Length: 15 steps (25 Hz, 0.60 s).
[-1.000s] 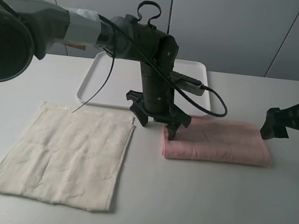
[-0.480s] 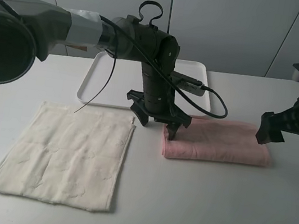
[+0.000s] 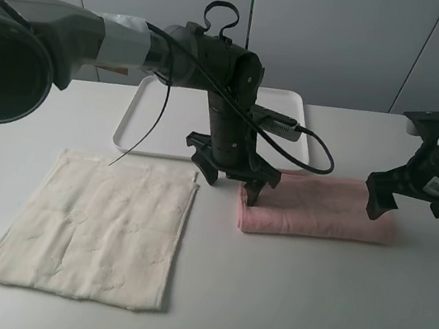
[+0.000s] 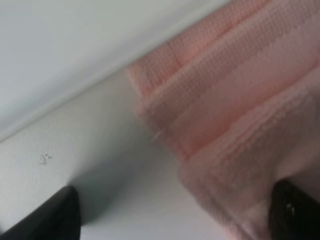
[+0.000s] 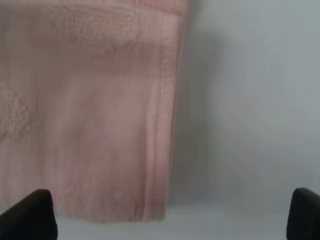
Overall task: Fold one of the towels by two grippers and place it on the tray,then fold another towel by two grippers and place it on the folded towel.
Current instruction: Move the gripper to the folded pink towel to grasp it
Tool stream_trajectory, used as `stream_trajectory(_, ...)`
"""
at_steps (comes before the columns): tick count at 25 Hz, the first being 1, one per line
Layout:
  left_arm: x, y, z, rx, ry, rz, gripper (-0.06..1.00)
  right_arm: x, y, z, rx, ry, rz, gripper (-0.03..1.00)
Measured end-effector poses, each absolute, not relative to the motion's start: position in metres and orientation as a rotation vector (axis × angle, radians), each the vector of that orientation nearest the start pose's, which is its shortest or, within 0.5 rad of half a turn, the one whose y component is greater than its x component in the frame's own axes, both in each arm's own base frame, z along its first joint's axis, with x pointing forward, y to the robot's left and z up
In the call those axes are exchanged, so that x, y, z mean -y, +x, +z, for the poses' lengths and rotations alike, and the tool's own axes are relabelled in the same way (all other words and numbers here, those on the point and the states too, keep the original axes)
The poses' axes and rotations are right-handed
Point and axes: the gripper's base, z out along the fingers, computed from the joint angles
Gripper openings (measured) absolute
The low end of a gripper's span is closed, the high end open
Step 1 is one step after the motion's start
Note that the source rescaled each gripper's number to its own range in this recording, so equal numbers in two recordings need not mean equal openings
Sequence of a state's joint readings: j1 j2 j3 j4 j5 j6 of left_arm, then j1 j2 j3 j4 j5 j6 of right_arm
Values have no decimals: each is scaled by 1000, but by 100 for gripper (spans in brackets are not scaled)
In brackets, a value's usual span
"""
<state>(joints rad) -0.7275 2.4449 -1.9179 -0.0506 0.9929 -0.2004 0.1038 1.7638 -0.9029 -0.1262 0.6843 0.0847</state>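
Observation:
The pale pink towel [image 3: 321,210] lies folded into a long strip on the table, just in front of the white tray [image 3: 148,116]. My left gripper [image 3: 229,181] stands open at the strip's left end, one fingertip [image 3: 253,193] down on the pink cloth and the other on the table beside it. In the left wrist view the gripper [image 4: 175,220] spans the towel's corner [image 4: 235,100]. My right gripper [image 3: 405,206] hangs open over the strip's right end, and its wrist view shows that gripper [image 5: 167,217] straddling the towel's edge [image 5: 90,110]. The cream towel [image 3: 97,224] lies flat at the front left.
The left arm's black cable [image 3: 307,141] loops over the tray's right part. A grey wall [image 3: 332,32] rises behind the table's back edge. Bare table [image 3: 305,312] lies in front of the pink strip.
My right gripper has come in leftward and lower, from beyond the strip's right end to over it. The left gripper and both towels have stayed put.

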Motion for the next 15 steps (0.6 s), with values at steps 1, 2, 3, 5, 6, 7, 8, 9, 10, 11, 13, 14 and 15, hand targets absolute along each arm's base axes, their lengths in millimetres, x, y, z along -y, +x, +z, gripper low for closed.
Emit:
stream_trajectory(1,329,363,98,-2938,762,-152,98,-24,300,140,-3021,-175,-115,100)
stream_trajectory(2,329,363,98,-2937,768,-152,98,-24,303,138,-3026,-179,-118,100)
stream_trajectory(3,329,363,98,-2937,768,-152,98,-24,307,134,-3032,-179,-119,100)
stream_trajectory(5,329,363,98,-2935,774,-152,98,-25,313,127,-3046,-184,-123,100)
stream_trajectory(6,329,363,98,-2935,774,-152,98,-25,316,125,-3049,-184,-123,100)
stream_trajectory(7,329,363,98,-2935,774,-152,98,-25,318,120,-3060,-188,-127,100)
stream_trajectory(8,329,363,98,-2936,777,-150,98,-25,321,117,-3068,-198,-131,100)
stream_trajectory(9,329,363,98,-2935,781,-150,98,-26,322,113,-3075,-199,-131,100)
stream_trajectory(10,329,363,98,-2934,783,-150,98,-26,323,109,-3082,-206,-132,100)
stream_trajectory(11,329,363,98,-2934,784,-150,98,-26,323,106,-3090,-207,-132,100)
stream_trajectory(13,329,363,98,-2934,784,-150,98,-26,324,101,-3101,-209,-132,100)
stream_trajectory(14,329,363,98,-2934,784,-150,98,-26,324,100,-3102,-209,-133,99)
stream_trajectory(15,329,363,98,-2934,784,-150,98,-26,325,99,-3106,-209,-133,98)
